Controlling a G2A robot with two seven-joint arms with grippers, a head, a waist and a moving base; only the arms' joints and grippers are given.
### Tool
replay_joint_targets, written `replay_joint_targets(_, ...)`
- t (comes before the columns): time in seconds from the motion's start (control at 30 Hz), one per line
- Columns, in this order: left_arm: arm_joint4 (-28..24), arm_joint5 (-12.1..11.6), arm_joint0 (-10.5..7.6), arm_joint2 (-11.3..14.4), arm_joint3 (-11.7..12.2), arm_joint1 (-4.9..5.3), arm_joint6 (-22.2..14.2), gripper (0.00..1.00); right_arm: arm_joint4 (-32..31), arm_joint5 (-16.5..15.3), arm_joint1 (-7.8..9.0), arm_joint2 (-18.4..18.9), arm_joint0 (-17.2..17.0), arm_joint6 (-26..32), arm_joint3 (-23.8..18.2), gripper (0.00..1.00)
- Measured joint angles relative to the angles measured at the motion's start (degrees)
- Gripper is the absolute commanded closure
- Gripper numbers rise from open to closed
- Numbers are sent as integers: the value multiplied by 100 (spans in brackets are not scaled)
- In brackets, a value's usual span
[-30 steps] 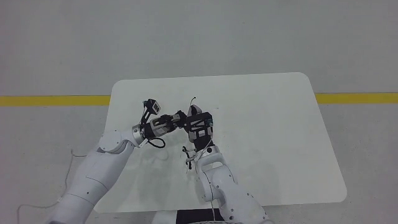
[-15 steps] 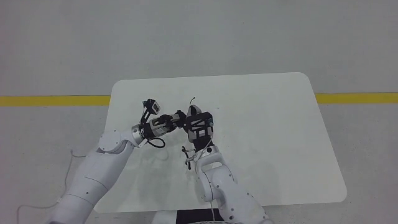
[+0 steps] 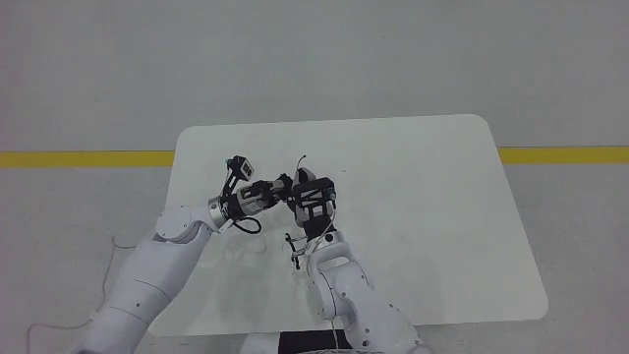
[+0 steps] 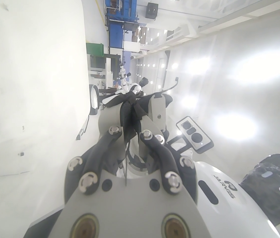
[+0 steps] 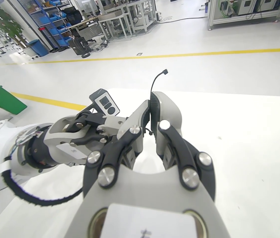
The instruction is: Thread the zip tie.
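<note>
Grippers meet tip to tip above the table, both pinched closed. On one side the right gripper (image 5: pixel 150 105) clamps the zip tie (image 5: pixel 152 85) on its strap, and the head (image 5: pixel 165 71) curls free above its fingertips. From the side comes the left gripper (image 4: pixel 130 110), pads squeezed on a thin black strand running back between its fingers. I read that strand as the tie's tail. Whether the two sets of fingers touch or just sit beside each other, can't tell.

Progress, my read: pickup and two-handed hold are done, threading isn't. Head is bare, no loop visible, tail not through the slot. What's left is to bend the tail round, line it up with the head and push through. Strap looks thin and springy, so alignment will be fiddly.

Surface is a white table (image 3: pixel 423 206) with rounded corners, arms over the half on the robot's left. Beyond it there's pale floor with yellow lines (image 3: pixel 88 158), a green bin (image 5: pixel 1 97), blue shelving (image 5: pixel 48 3) and workbenches (image 5: pixel 127 18) further back.
</note>
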Motion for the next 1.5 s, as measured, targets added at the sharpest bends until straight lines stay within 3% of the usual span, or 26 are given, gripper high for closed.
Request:
replay_joint_targets(0.87,26,0,14,7,12,-17,-41,100,782,-14,-17,59,-11,-174,-130,100)
replay_joint_targets(1.5,-107,0,36,-57,-27,-23,-57,100,948,-65,-4,30,-4,-113,-87,100)
